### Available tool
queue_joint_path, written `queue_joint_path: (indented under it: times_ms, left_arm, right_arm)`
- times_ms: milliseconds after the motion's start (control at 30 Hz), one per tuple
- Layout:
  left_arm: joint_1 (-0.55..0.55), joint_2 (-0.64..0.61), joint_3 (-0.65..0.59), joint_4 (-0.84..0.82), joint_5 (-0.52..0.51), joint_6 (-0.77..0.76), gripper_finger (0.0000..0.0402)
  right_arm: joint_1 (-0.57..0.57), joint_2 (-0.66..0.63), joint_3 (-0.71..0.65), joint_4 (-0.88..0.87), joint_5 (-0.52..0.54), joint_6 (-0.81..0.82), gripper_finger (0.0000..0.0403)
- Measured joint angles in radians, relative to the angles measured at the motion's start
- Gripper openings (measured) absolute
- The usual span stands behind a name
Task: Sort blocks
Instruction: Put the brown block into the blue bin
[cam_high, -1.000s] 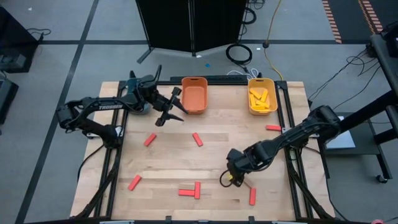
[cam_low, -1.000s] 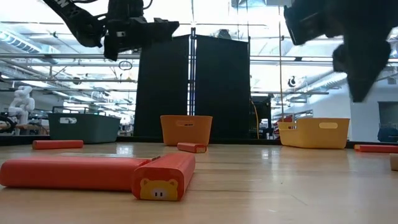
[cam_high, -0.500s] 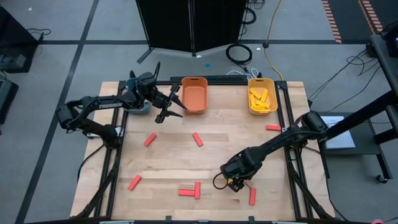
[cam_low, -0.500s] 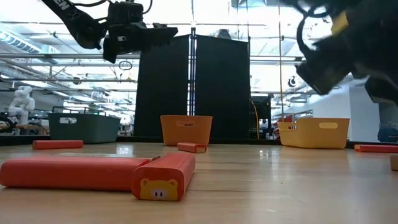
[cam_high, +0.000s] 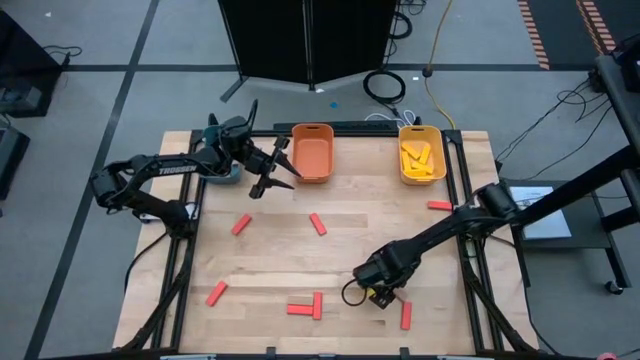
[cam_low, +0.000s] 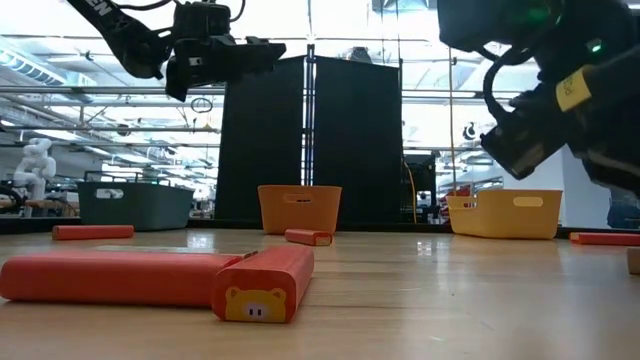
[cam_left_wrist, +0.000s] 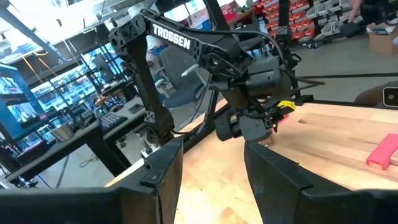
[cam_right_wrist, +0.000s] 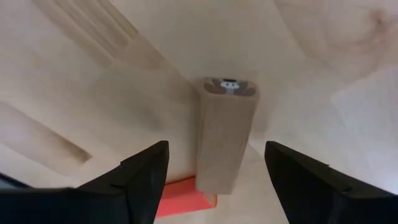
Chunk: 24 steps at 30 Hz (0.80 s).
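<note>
Lengthwise between the open right claw (cam_right_wrist: 214, 171) lies a tan block (cam_right_wrist: 225, 134).

You see an orange bin (cam_high: 312, 152) and a yellow bin (cam_high: 421, 155) along the wooden table's (cam_high: 350, 250) far edge.

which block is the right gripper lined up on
The tan wood block, lying between the open fingers of the right gripper near the table's front. It is the only plain wood one; the loose blocks around it are red.

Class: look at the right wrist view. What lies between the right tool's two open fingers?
A tan wooden block on the table, with a red block at its near end.
</note>
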Motion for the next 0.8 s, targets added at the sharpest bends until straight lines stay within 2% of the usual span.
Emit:
queue_joint_path:
  times_ms: [167, 333, 400, 600, 700, 800]
  left_arm:
    - [0.000, 0.000, 0.000, -0.004, 0.003, 0.000, 0.0169]
    - [0.009, 0.000, 0.000, 0.005, 0.036, -0.004, 0.0169]
    - [0.019, 0.000, 0.000, 0.003, 0.047, -0.015, 0.0169]
    - [0.041, 0.000, 0.000, 0.010, 0.067, -0.138, 0.0169]
    - [0.011, 0.000, 0.000, 0.010, 0.111, -0.177, 0.0169]
    - [-0.052, 0.015, 0.000, 0.020, 0.110, -0.180, 0.0169]
  right_arm:
    - [0.000, 0.024, 0.000, -0.002, 0.001, -0.062, 0.0211]
    - [-0.011, 0.018, 0.000, -0.010, 0.006, -0.091, 0.0113]
    - [-0.014, 0.001, 0.004, -0.014, 0.047, -0.115, 0.0073]
    - [-0.028, -0.128, 0.036, -0.003, 0.325, -0.198, 0.0065]
    - [-0.044, -0.221, 0.044, 0.068, 0.535, -0.290, 0.0065]
    - [-0.060, -0.304, 0.044, 0.193, 0.759, -0.487, 0.0087]
